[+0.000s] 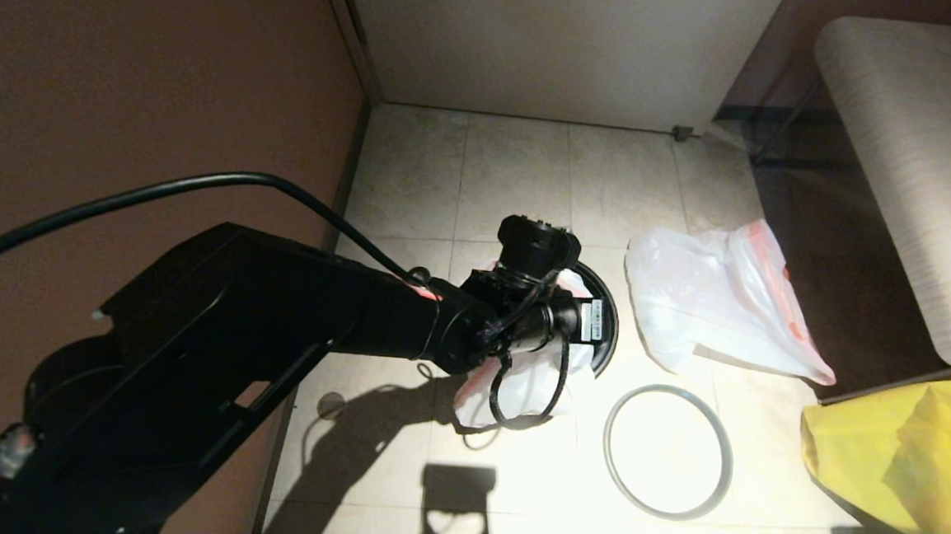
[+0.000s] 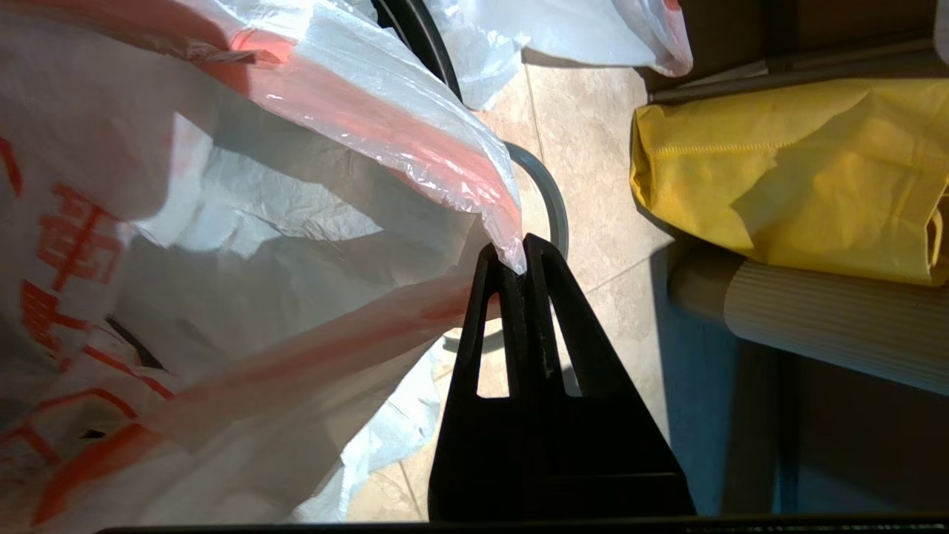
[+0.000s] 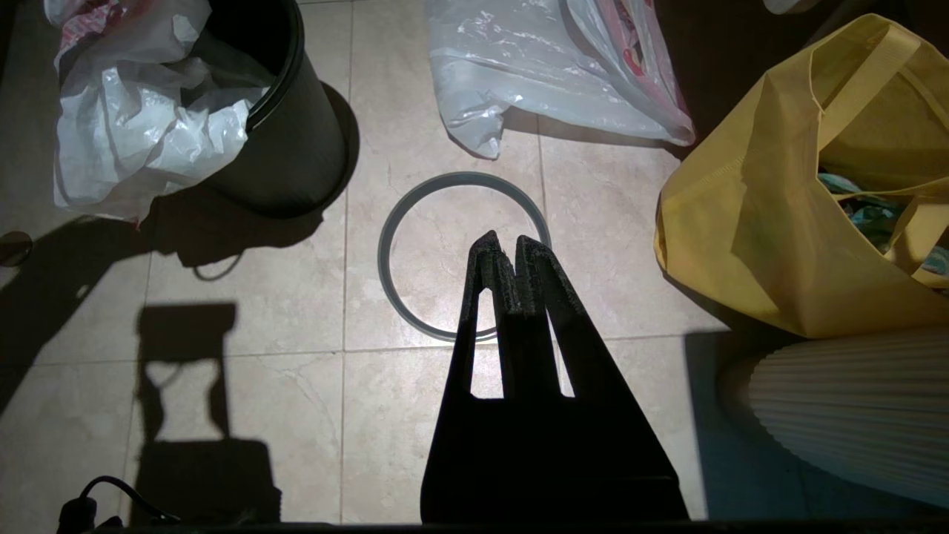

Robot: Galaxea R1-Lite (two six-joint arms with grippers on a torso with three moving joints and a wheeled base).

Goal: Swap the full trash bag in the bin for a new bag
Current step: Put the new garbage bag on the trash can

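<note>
The bin [image 1: 607, 308] [image 3: 296, 148] stands on the tiled floor with its grey hoop [image 1: 670, 389] [image 3: 385, 252] lying off it, near and to the right. The new bag [image 1: 509, 385] [image 3: 141, 126] sticks out of the bin and hangs over its near-left side. Red print and a dark scrap show through its film [image 2: 222, 259]. My left gripper [image 2: 515, 256] is over the bin, shut on the bag's red-pink band. The full trash bag [image 1: 712, 306] [image 3: 519, 67] lies on the floor to the right of the bin. My right gripper [image 3: 504, 248] hovers shut and empty above the hoop.
A big yellow bag [image 1: 901, 466] [image 3: 778, 208] sits at the near right beside a ribbed pale object [image 3: 852, 415]. A beige bench [image 1: 903, 161] runs along the right. A brown wall [image 1: 124, 72] closes the left, a white panel [image 1: 555, 41] the back.
</note>
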